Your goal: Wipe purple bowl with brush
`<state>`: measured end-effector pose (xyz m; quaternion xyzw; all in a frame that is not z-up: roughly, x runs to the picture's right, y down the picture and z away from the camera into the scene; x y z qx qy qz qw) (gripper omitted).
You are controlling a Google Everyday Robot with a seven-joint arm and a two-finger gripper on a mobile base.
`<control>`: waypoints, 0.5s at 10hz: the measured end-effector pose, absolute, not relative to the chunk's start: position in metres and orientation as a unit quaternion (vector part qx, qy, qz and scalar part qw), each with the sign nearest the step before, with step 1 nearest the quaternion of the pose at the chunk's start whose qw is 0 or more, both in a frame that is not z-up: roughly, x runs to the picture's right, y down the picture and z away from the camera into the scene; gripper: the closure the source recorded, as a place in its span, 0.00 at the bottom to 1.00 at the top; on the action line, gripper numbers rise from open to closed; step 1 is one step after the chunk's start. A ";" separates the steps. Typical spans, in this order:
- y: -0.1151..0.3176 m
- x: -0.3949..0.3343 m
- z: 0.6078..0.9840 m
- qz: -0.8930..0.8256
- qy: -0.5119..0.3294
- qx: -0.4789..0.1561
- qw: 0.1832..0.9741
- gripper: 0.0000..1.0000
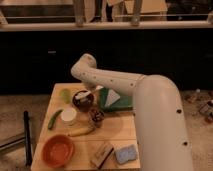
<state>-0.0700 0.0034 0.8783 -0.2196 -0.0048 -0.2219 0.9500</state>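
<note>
The purple bowl [82, 100] stands near the back of the wooden desk [120, 135], just beside a green bag [114, 98] on one side and a pale green fruit [65, 94] on the other. The pincer [86, 95] hangs over the bowl's rim, at the end of the white arm that reaches across from the right of the view. A pale, slender shape at the pincer is likely the brush [89, 93]; whether the pincer grips it, and how wide it stands, cannot be told.

Handling, as a judgement:
- The bowl appears small, light and rigid. It can slide or tip under sideways wiping pressure. Keep strokes light and directed downward into the dark interior.
- The brush appears thin and stiff. Grip it at the upper end of the handle, leaving the working tip free.
- A white round container [68, 116] and a small dark cup [96, 117] stand near the bowl; a shifted bowl can strike them.
</note>
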 end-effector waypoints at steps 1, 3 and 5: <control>0.005 -0.071 0.879 -0.225 -0.002 -0.221 0.949 0.98; 0.011 -0.078 0.882 -0.235 0.003 -0.226 0.945 0.98; 0.019 -0.081 0.885 -0.243 0.007 -0.234 0.942 0.98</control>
